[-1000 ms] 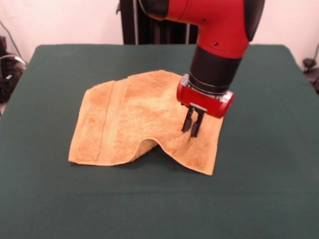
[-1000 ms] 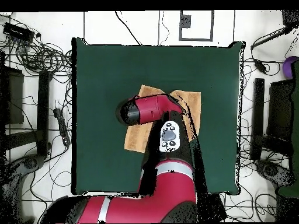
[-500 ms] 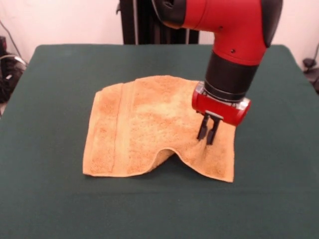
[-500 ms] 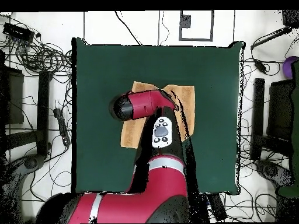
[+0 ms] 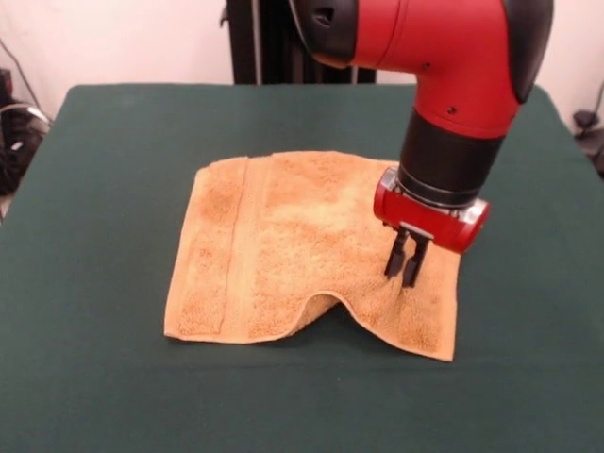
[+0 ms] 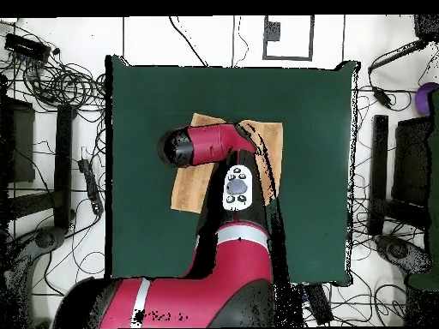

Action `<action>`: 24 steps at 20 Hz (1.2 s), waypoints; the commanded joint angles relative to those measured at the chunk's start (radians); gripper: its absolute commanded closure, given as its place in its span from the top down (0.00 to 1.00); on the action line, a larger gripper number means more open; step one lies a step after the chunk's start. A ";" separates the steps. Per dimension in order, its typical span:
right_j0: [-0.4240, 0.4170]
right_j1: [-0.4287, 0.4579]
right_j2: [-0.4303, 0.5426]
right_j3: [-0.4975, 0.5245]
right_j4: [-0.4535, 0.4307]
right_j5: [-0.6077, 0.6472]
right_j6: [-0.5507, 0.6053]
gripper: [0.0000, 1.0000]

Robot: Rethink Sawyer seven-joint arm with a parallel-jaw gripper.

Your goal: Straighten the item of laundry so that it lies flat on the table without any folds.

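Observation:
The item of laundry (image 5: 283, 236), an orange-tan towel, lies spread in the middle of the table (image 5: 94, 377), with a woven band (image 5: 243, 245) near its left end. A raised hump (image 5: 326, 304) lifts its near edge. My gripper (image 5: 406, 274) comes straight down on the towel's right part, shut on the cloth, tips at the towel's surface. In the overhead view the red arm (image 6: 225, 154) hides the gripper and the towel's middle. Only parts of the item of laundry (image 6: 190, 187) show on the table (image 6: 146, 103).
Cables (image 6: 60, 81) and black stands (image 6: 64, 163) crowd the floor left of the table in the overhead view, with more gear (image 6: 403, 163) on the right. A dark upright post (image 5: 255, 42) stands behind the table's far edge.
The gripper has moved to the right in the front view, dragging the towel along by its right part. The towel's left end followed and lies squarer.

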 commanded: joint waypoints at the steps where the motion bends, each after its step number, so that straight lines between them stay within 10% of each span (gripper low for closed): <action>1: 0.020 0.011 0.120 -0.057 0.077 0.120 0.033 0.00; 24: -0.020 -0.020 0.142 -0.263 0.057 0.486 -0.134 0.00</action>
